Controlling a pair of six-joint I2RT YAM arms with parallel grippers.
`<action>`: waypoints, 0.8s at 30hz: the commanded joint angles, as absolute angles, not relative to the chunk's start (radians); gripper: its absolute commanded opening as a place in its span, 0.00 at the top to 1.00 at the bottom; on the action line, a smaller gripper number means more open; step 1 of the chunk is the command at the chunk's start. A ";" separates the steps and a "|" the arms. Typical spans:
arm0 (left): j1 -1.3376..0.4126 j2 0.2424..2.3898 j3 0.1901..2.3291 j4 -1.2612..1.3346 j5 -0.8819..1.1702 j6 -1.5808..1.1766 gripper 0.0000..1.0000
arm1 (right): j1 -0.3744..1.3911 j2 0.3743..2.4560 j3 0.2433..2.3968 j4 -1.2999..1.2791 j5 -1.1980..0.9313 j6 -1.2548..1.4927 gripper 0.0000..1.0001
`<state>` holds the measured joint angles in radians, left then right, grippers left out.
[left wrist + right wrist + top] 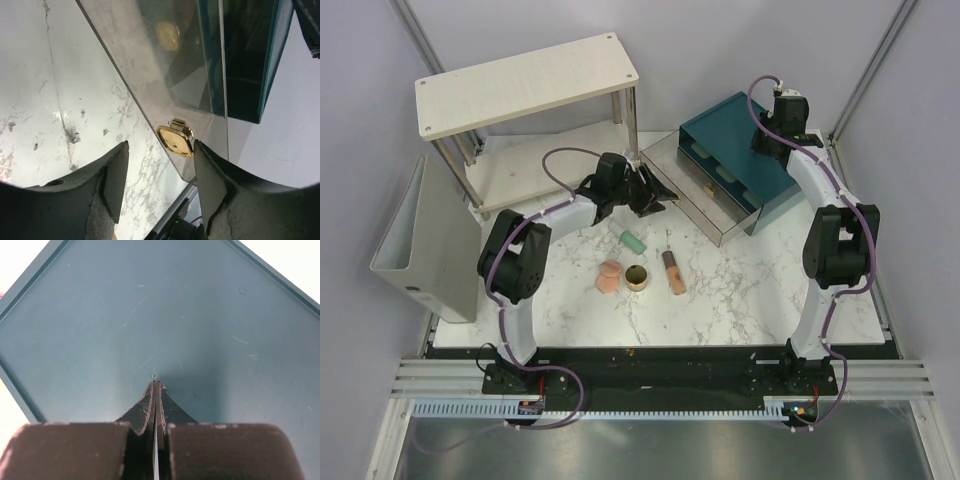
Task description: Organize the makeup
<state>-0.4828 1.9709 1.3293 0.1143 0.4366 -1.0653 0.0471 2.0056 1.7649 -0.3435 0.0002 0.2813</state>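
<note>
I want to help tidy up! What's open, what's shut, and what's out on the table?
Drawer: pulled out, open.
Left gripper: open, by the drawer's gold knob.
Right gripper: shut, over the box top.
Sponge: on the table.
Pot: on the table, upright.
Tube: lying on the table.
Green piece: lying on the table.

Teal box [200, 315] overruns the right wrist view; mint patches [725, 172] in its drawer [688, 202] are too small to identify.
</note>
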 commanded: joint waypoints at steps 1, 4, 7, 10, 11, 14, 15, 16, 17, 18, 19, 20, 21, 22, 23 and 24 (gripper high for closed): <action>-0.469 1.890 1.396 -0.023 0.456 -0.852 0.37 | 0.052 2.026 1.713 -0.491 -0.032 0.278 1.00; -0.459 1.827 1.408 -0.122 0.450 -0.731 0.36 | 0.052 2.022 1.706 -0.492 -0.038 0.279 1.00; -0.459 1.750 1.382 -0.231 0.425 -0.615 0.36 | 0.052 2.013 1.695 -0.492 -0.046 0.278 1.00; -0.460 1.684 1.333 -0.305 0.376 -0.545 0.36 | 0.052 2.008 1.677 -0.492 -0.051 0.276 1.00; -0.459 1.671 1.313 -0.330 0.333 -0.532 0.36 | 0.052 2.006 1.674 -0.492 -0.052 0.275 1.00; -0.450 1.628 1.252 -0.388 0.235 -0.555 0.36 | 0.052 2.005 1.664 -0.492 -0.066 0.273 1.00; -0.443 1.628 1.240 -0.405 0.227 -0.577 0.36 | 0.052 2.005 1.661 -0.491 -0.071 0.273 1.00; -0.437 1.635 1.238 -0.420 0.224 -0.600 0.36 | 0.052 2.005 1.658 -0.491 -0.078 0.272 1.00; -0.431 1.640 1.239 -0.442 0.210 -0.644 0.36 | 0.054 2.006 1.660 -0.491 -0.080 0.272 1.00; -0.431 1.650 1.255 -0.483 0.204 -0.661 0.36 | 0.054 2.006 1.657 -0.491 -0.081 0.270 1.00; -0.431 1.664 1.265 -0.512 0.193 -0.679 0.36 | 0.054 2.006 1.657 -0.489 -0.083 0.270 1.00; -0.430 1.693 1.278 -0.529 0.193 -0.710 0.36 | 0.055 2.006 1.658 -0.491 -0.084 0.270 1.00; -0.430 1.712 1.304 -0.566 0.198 -0.727 0.36 | 0.054 2.006 1.658 -0.491 -0.086 0.268 1.00; -0.430 1.729 1.319 -0.581 0.201 -0.742 0.36 | 0.055 2.006 1.660 -0.489 -0.086 0.268 1.00; -0.430 1.767 1.333 -0.592 0.215 -0.765 0.35 | 0.054 2.008 1.660 -0.489 -0.090 0.267 1.00; -0.430 1.785 1.365 -0.624 0.215 -0.775 0.35 | 0.054 2.009 1.660 -0.491 -0.094 0.267 1.00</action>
<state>-0.4305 1.7069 1.2762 -0.4931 0.2359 -0.6830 0.0456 1.9766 1.7115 -0.3096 -0.0444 0.2802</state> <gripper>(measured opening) 0.644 0.007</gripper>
